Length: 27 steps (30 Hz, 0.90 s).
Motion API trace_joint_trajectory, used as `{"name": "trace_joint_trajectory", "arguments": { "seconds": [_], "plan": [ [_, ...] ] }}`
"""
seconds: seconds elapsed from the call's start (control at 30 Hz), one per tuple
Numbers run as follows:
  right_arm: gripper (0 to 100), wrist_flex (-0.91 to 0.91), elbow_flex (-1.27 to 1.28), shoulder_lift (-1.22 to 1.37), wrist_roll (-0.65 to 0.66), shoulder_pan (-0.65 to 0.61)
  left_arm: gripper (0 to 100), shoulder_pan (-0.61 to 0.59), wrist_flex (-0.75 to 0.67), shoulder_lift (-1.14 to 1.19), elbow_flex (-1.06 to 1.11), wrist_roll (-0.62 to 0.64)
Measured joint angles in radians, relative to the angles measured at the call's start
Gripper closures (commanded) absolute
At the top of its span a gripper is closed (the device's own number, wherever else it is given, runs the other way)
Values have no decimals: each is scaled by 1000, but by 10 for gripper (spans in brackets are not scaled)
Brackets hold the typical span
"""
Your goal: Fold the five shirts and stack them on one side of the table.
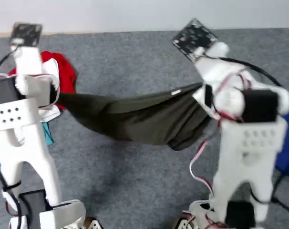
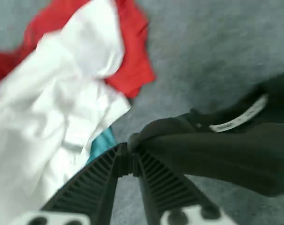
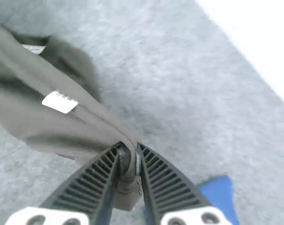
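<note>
Grey table mat [image 1: 135, 191]: wide band of it shows between the dark shirt [image 1: 135, 117] and the arm bases. The shirt is strung mid-table between both arms, its middle sagging. Red shirt [image 1: 66, 71] and white shirt [image 2: 53, 117] heaped at left edge; blue shirt [image 1: 288, 152] at right edge. Left gripper [image 2: 129, 152] clamped on one shirt edge, right gripper [image 3: 128, 154] on the opposite edge

Dark olive shirt [image 1: 135, 119], red shirt [image 1: 67, 71], grey table [image 1: 125, 62].

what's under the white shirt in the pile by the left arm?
A red shirt sticks out from beneath the white shirt on one side, a teal shirt on another. The rest of both is covered, as is anything else below.
</note>
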Motion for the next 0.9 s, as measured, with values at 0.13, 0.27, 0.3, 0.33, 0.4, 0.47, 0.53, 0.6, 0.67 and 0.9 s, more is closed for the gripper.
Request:
{"name": "trace_joint_trajectory", "arguments": {
  "seconds": [0.13,0.27,0.3,0.33,0.4,0.47,0.53,0.6,0.67,0.9],
  "plan": [
    [988,0,-2,-100,0,48,994,80,11,0,-167,71],
    [988,0,-2,-140,0,86,994,141,14,0,-238,103],
    [988,0,-2,-140,0,92,994,157,14,0,-235,104],
    [988,0,-2,-140,0,95,994,163,14,0,-218,106],
    [988,0,3,-137,0,97,994,173,14,0,-160,106],
    [988,0,32,-127,20,97,994,189,14,0,-68,106],
    [988,0,72,-107,41,98,994,209,14,0,49,106],
    [988,-8,109,-77,49,123,994,218,12,0,176,100],
    [988,-54,140,-40,52,166,992,224,12,2,301,69],
    [988,-166,164,123,55,265,837,229,0,3,566,-163]
  ]
}}
